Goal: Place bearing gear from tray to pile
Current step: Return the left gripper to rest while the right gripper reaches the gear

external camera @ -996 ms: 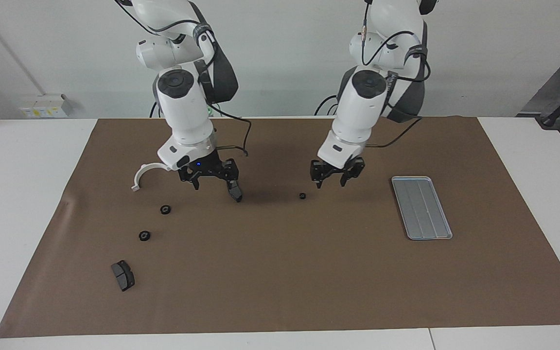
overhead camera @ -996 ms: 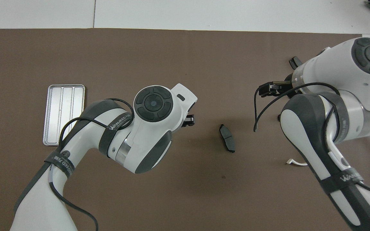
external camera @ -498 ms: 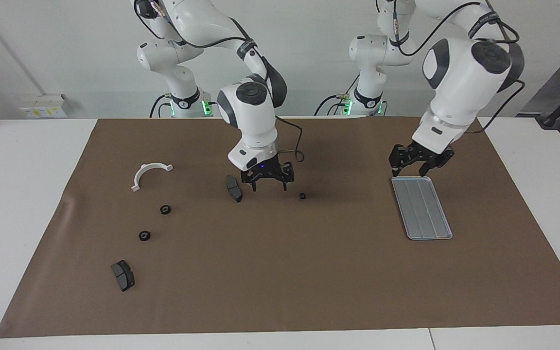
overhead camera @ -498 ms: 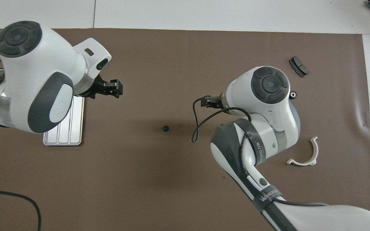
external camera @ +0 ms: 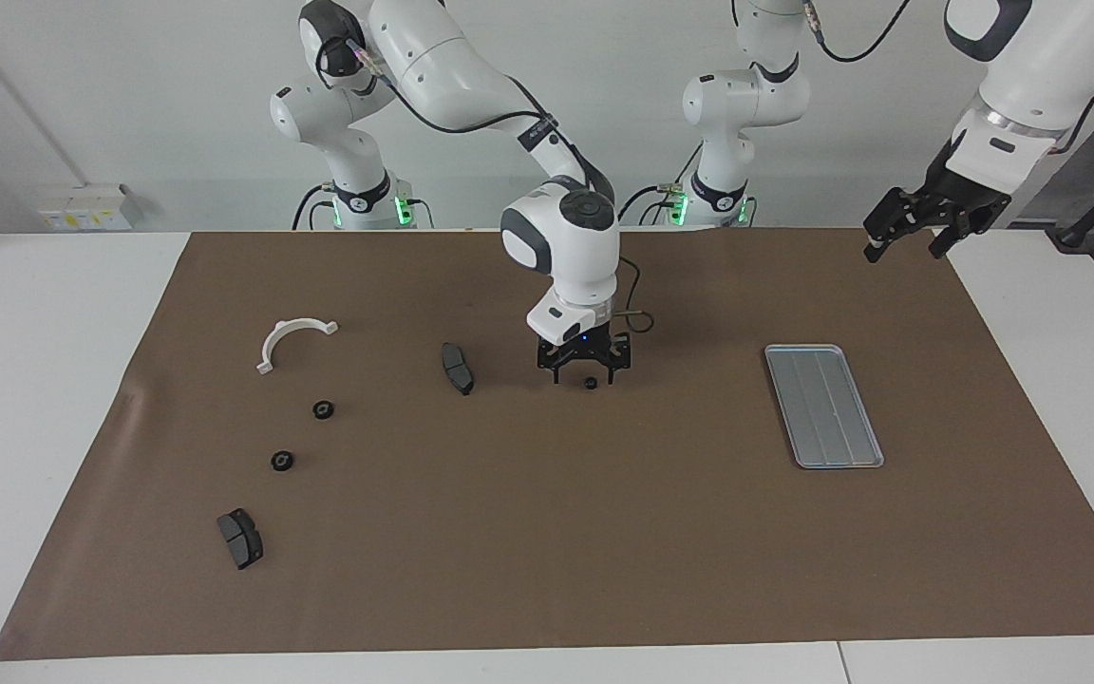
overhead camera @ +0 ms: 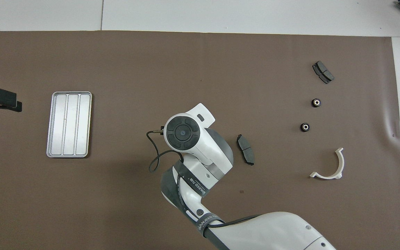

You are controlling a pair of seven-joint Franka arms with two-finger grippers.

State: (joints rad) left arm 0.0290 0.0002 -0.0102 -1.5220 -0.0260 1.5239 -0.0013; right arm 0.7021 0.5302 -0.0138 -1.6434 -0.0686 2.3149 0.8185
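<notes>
Black bearing gear (external camera: 591, 383) lies mid-mat between the spread fingers of the right pincer (external camera: 585, 377), tray (external camera: 823, 406) at three o'clock; descend centred before closing; left pincer (external camera: 908, 237) waits open.

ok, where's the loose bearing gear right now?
Facing view: the bearing gear lies on the brown mat mid-table, beneath the right gripper, between the brake pad and the tray.

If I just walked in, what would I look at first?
Probably the right gripper, low over the middle of the brown mat with its fingers spread around a small black bearing gear. Next, the shiny silver tray toward the left arm's end, with nothing in it. The left gripper hangs high over that end's mat edge.
</notes>
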